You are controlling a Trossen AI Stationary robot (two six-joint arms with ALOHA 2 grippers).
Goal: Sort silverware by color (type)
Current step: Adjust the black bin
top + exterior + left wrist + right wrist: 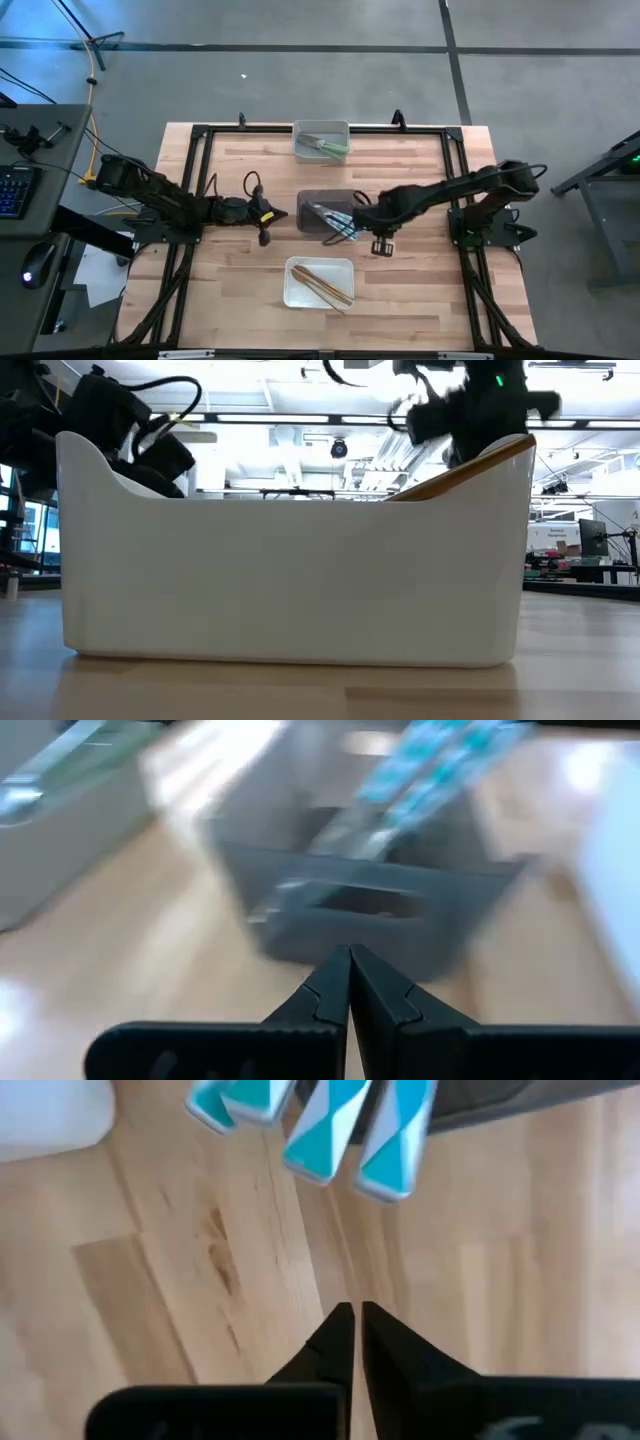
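Note:
Three bins stand in a row down the table's middle. The far clear bin point(302, 131) holds olive green silverware point(325, 146). The grey middle bin point(312, 197) holds pale blue silverware point(336, 219), whose handles point(320, 1125) stick out over its rim. The near white bin point(293, 290) holds tan wooden pieces point(322, 283), one resting on the rim point(470, 468). My left gripper point(270, 214) is shut, left of the grey bin point(370, 905) and pointing at it. My right gripper point(382, 245) is shut, pointing down over bare table right of that bin.
A black metal frame point(200, 135) runs around the wooden table top. Bare wood lies on both sides of the bin row. The white bin point(300, 580) fills the low view and hides most of the table behind it.

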